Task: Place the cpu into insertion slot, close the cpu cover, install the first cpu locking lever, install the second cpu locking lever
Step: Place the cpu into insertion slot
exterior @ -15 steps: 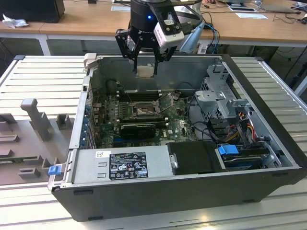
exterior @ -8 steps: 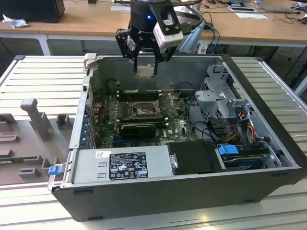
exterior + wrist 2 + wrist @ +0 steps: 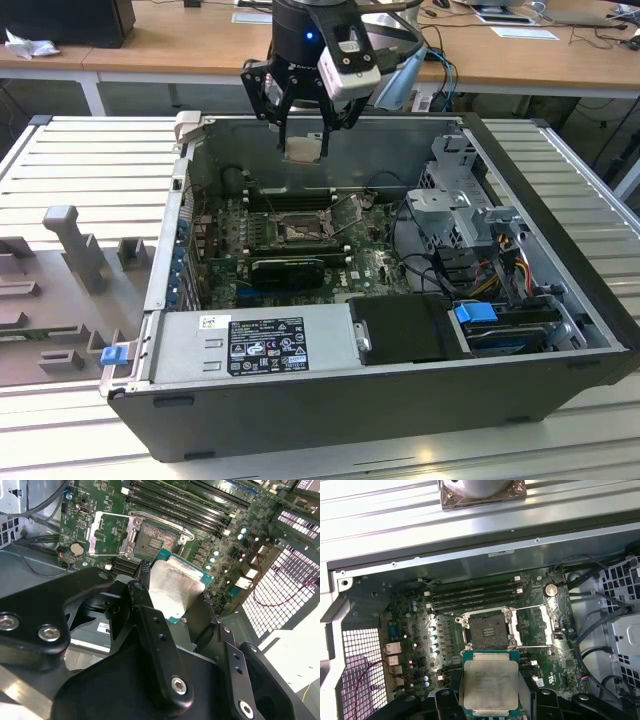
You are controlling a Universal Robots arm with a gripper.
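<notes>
Ext. view: the arm hangs over the open PC case (image 3: 560,300), which lies on its side on a slatted metal table (image 3: 90,170). The gripper (image 3: 303,140) is clamped on the cpu (image 3: 303,150), one finger on each edge. The chip is held up in the air, above the motherboard (image 3: 380,262) and near the case's far wall. The insertion slot (image 3: 298,232) sits lower down on the board w/ nothing in it. The black graphics card (image 3: 288,268) is just beside it and the power supply (image 3: 250,345) is along the near wall.

2nd wrist view: black fingers (image 3: 145,607) pinch the cpu (image 3: 172,587) from both sides, pale metal top showing. The slot (image 3: 157,537) is beyond it, contact field bare. The cpu cover (image 3: 115,514) is swung open, lying next to the slot.

1st wrist view: the cpu (image 3: 491,682) is in the claw and apart from the slot (image 3: 487,630), which shows open just past the chip's edge. The cover (image 3: 549,627) is flipped out to one side and the memory slots (image 3: 475,596) run along the other.
</notes>
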